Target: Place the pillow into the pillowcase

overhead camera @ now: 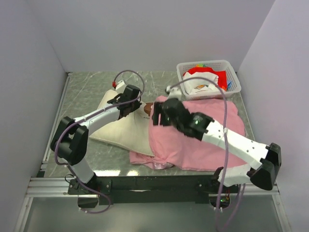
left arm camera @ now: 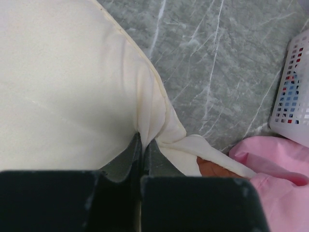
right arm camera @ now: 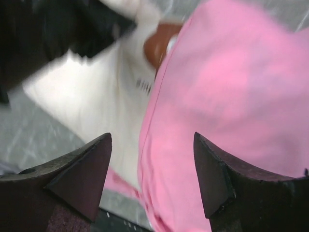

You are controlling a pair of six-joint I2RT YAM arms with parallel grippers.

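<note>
The cream-white pillow (overhead camera: 120, 126) lies left of centre, its right part inside the pink pillowcase (overhead camera: 203, 140). Its brown bear mark (overhead camera: 148, 107) shows at the case's opening, and also in the left wrist view (left arm camera: 212, 168). My left gripper (overhead camera: 129, 102) is shut on a fold of the pillow's (left arm camera: 72, 87) edge (left arm camera: 143, 134). My right gripper (overhead camera: 159, 116) is open above the pillowcase's hemmed left edge (right arm camera: 159, 111), with pillow (right arm camera: 111, 96) to its left and pink fabric (right arm camera: 231, 87) under it. It holds nothing.
A white plastic basket (overhead camera: 227, 67) with colourful items stands at the back right, touching the pillowcase's far edge; its corner shows in the left wrist view (left arm camera: 294, 101). Grey marble table (overhead camera: 87, 82). White walls enclose left, back and right.
</note>
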